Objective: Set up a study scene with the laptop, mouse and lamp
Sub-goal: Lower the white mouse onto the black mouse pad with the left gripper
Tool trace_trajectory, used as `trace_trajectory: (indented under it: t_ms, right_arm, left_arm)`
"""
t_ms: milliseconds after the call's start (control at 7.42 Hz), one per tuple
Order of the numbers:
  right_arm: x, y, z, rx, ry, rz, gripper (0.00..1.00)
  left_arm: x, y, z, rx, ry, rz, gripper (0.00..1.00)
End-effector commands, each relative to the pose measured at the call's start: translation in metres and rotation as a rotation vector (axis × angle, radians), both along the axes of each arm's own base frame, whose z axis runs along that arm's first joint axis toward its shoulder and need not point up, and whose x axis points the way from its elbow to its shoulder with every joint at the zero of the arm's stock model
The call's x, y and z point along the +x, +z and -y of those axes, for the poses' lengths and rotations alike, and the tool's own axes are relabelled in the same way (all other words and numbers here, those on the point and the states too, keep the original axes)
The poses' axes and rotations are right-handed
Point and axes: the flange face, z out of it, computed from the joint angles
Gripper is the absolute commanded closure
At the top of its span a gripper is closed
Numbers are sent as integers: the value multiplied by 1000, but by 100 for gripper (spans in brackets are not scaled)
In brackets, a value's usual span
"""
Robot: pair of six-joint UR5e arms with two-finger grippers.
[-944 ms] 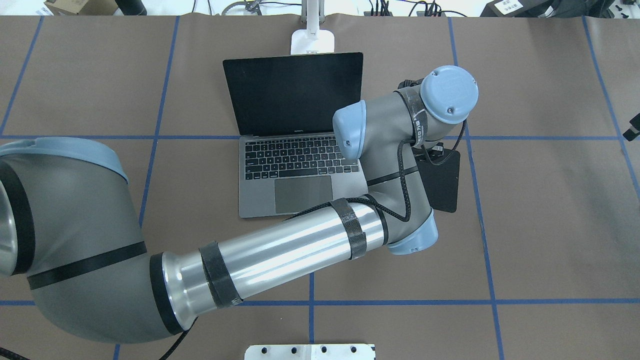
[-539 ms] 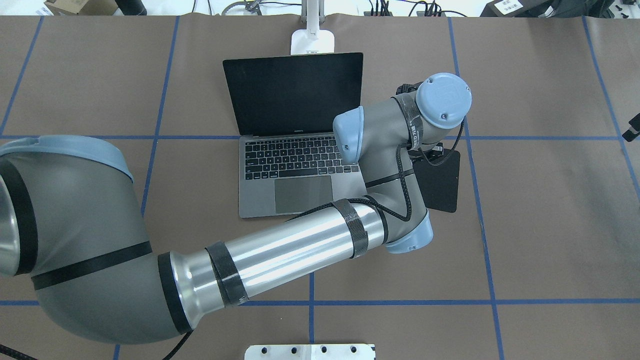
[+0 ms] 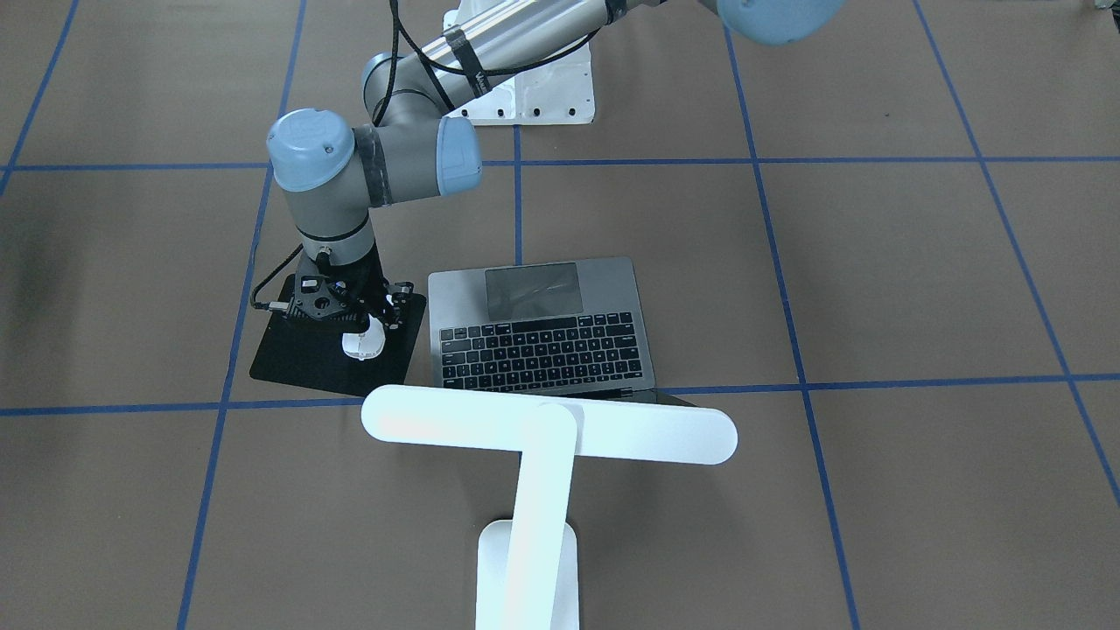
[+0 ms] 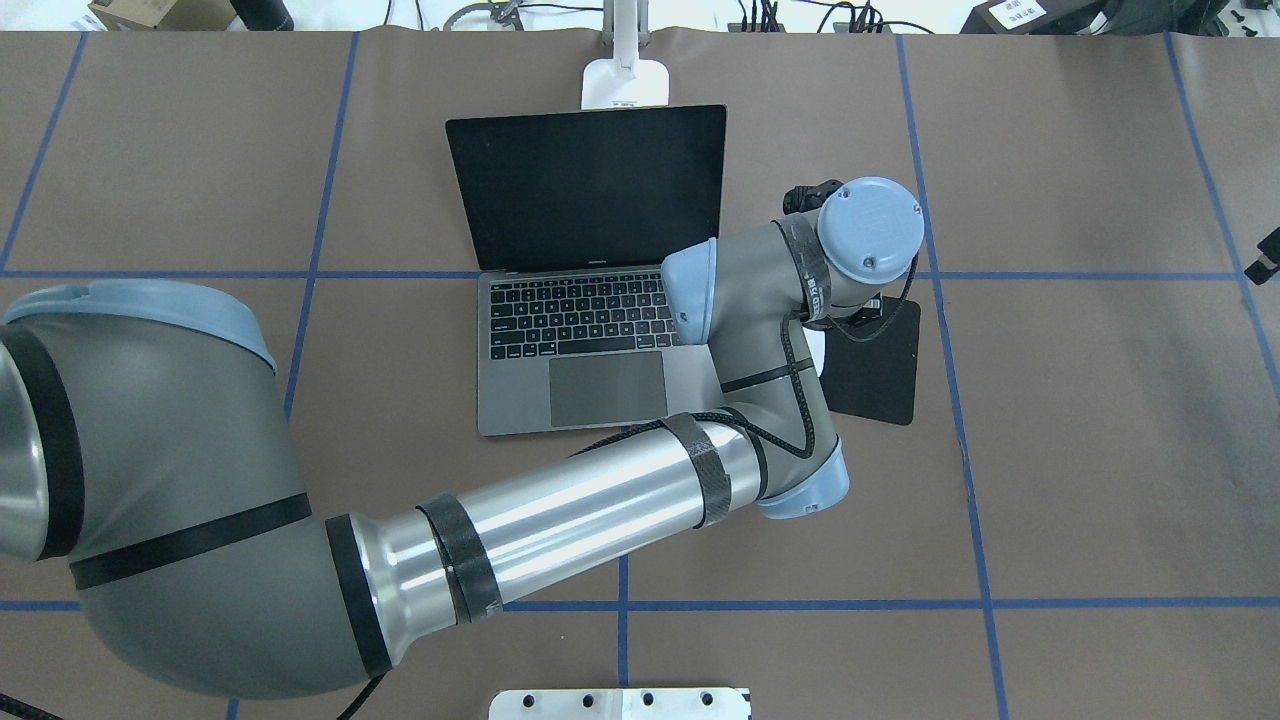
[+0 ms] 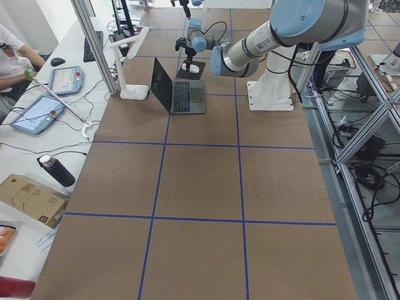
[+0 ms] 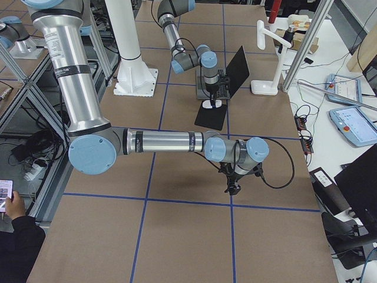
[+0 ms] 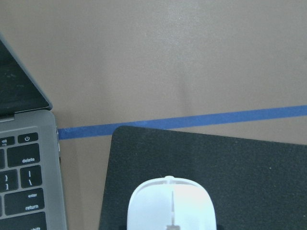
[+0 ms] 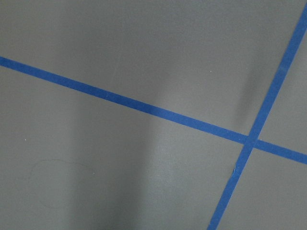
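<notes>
The open grey laptop [image 4: 580, 340] sits mid-table with its screen dark. Behind it stands the white T-shaped lamp [image 3: 547, 429], whose base [image 4: 625, 85] is at the table's far edge. My left arm reaches across to the black mouse pad [image 3: 297, 363] beside the laptop. My left gripper [image 3: 361, 331] points straight down and is shut on the white mouse [image 3: 364, 346], right at the pad's surface. The left wrist view has the mouse [image 7: 169, 203] at its bottom edge over the pad [image 7: 240, 182]. My right gripper [image 6: 234, 187] hangs low over bare table; I cannot tell whether it is open or shut.
A white mounting plate [image 4: 620, 703] lies at the robot's side of the table. Blue tape lines grid the brown table cover. A desk with tablets [image 5: 37, 109], a bottle [image 5: 56, 170] and a seated person [image 5: 12, 53] runs along the far side.
My left wrist has shifted toward the robot's side and slightly left over the mouse pad, and it sits lower. A sliver of the white mouse now shows beside the wrist from overhead.
</notes>
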Motion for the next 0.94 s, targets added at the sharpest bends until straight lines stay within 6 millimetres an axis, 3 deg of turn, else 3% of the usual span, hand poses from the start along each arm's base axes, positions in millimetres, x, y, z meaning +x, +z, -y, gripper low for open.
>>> trace_trajectory:
  t_ms: [0,270,404,674,809]
  right_arm:
    - [0,0,0,0,0,0,0]
    - [-1,0,0,-1,-1,1,0]
    - [-1,0,0,-1,-1,1,0]
    - [-1,0,0,-1,-1,1,0]
    - [-1,1,0,-2,-1,1,0]
  left_arm:
    - [6,4,-4,-24,-32,-12,100]
    - [7,5,-5,-21,-41,-21,98]
    - [8,5,-5,-21,-41,-20,88]
    - [7,4,-5,-16,-46,-21,42]
    - [7,2,-5,-16,-46,-23,30]
